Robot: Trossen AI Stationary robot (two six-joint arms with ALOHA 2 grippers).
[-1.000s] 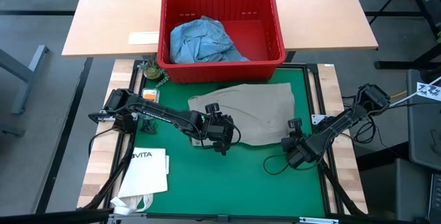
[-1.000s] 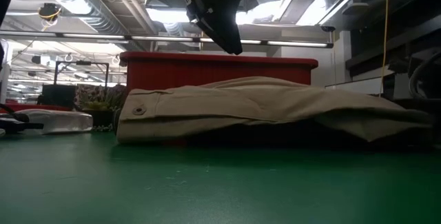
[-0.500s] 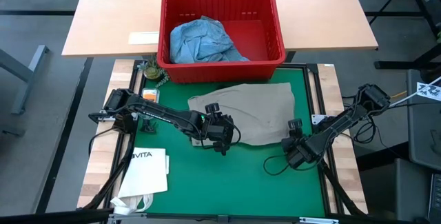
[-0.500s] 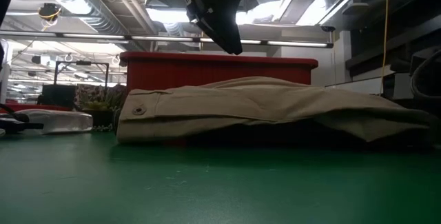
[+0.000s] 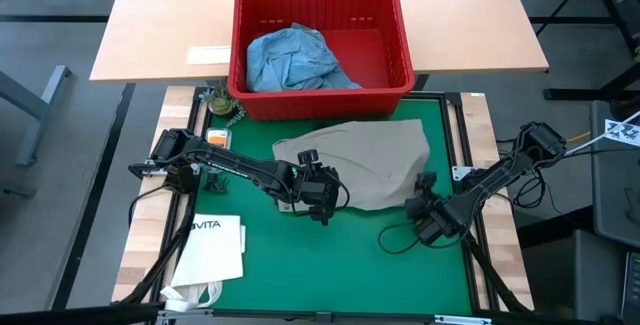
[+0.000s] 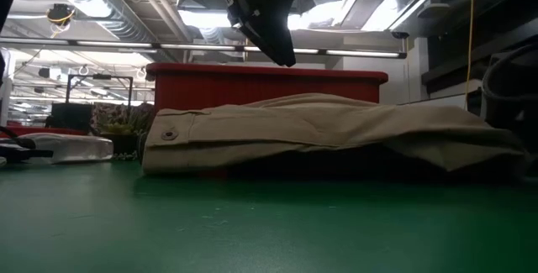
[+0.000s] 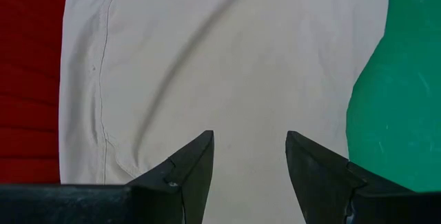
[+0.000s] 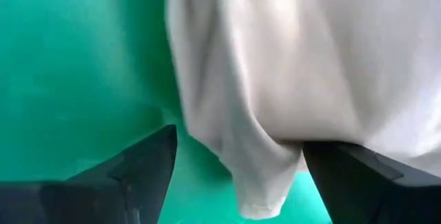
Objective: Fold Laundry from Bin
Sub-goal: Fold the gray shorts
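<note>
A khaki garment (image 5: 365, 160) lies flat on the green mat (image 5: 340, 265), just in front of the red bin (image 5: 320, 100). Light blue denim (image 5: 295, 60) lies bunched inside the bin. My left gripper (image 5: 322, 205) hangs open well above the garment's near left edge (image 7: 227, 58) and touches nothing; the low view shows it high over the cloth (image 6: 269, 29). My right gripper (image 5: 418, 205) stands open low at the garment's near right corner, with that corner (image 8: 262, 196) between its spread fingers. My right gripper comes at the khaki garment's near right corner (image 8: 262, 196) slanting down from the table's right. Its open fingers (image 8: 138, 169) stand on either side of the corner, which rests slack on the mat. I cannot tell whether a finger touches the cloth.
A white paper bag printed VITA (image 5: 212, 250) lies at the near left, on the mat. A small plant-like object (image 5: 222, 103) and an orange card (image 5: 218, 137) sit left of the bin. A dark cable (image 5: 395, 240) loops on the mat by the right gripper. Bare mat spreads along the near side.
My right gripper has opened and let go of the garment's near right corner, turning slightly where it stands. The corner has stayed down on the mat. The garment is otherwise unchanged.
</note>
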